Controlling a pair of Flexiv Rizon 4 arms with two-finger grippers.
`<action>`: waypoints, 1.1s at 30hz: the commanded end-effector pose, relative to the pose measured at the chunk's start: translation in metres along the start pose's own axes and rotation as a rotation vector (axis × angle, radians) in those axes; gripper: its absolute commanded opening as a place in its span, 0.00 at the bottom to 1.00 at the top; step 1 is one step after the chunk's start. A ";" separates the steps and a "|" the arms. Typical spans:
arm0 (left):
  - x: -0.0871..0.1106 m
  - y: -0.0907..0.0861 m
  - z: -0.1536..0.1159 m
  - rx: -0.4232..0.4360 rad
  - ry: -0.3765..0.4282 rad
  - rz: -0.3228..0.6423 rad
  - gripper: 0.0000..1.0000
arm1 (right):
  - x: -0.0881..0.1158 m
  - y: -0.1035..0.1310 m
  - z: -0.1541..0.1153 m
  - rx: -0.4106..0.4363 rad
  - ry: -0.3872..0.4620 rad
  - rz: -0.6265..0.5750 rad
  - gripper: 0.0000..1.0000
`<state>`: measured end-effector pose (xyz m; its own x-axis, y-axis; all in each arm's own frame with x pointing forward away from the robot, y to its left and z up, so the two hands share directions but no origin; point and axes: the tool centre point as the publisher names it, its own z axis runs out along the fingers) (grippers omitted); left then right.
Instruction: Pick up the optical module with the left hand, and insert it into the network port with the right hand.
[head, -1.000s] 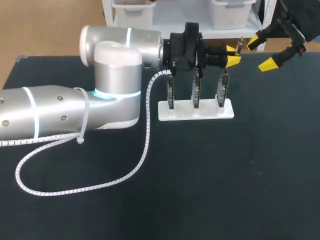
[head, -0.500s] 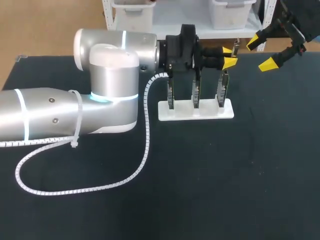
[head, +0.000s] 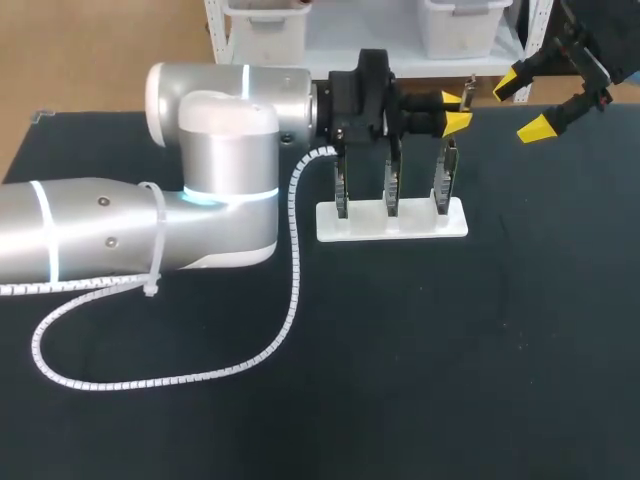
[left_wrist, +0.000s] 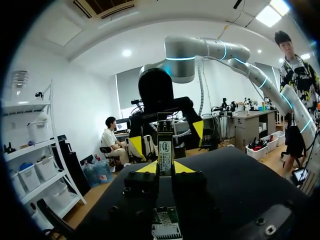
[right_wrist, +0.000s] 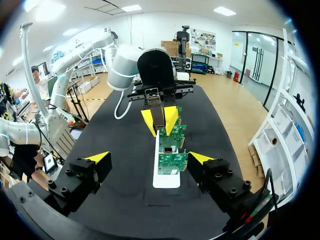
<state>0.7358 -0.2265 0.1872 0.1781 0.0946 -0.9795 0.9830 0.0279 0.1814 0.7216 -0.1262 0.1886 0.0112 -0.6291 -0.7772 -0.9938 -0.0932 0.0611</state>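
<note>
Optical module (head: 468, 92) sits upper middle of the frame, pinched upright in the left gripper (head: 460, 110); right gripper (head: 525, 105), upper right, gapes wide; a premature release or skewed handover grasp could drop it beside the board rack (head: 392, 222).

Black-covered table (head: 450, 380) — a white rectangular base (head: 365, 224) toward its far edge.
</note>
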 end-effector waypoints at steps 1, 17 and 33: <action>0.002 0.003 0.003 0.003 0.000 0.001 0.00 | 0.000 0.002 0.000 0.004 0.000 0.000 1.00; 0.002 0.003 0.004 0.003 -0.012 0.023 0.00 | 0.000 0.002 0.000 0.004 0.000 0.000 1.00; 0.002 0.003 0.004 0.003 -0.012 0.023 0.00 | -0.063 0.003 0.006 0.068 -0.112 -0.162 1.00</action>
<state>0.7395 -0.2295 0.1865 0.1997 0.0848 -0.9762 0.9792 0.0206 0.2021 0.7203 -0.0880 0.2372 0.1588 -0.5240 -0.8368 -0.9850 -0.1422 -0.0979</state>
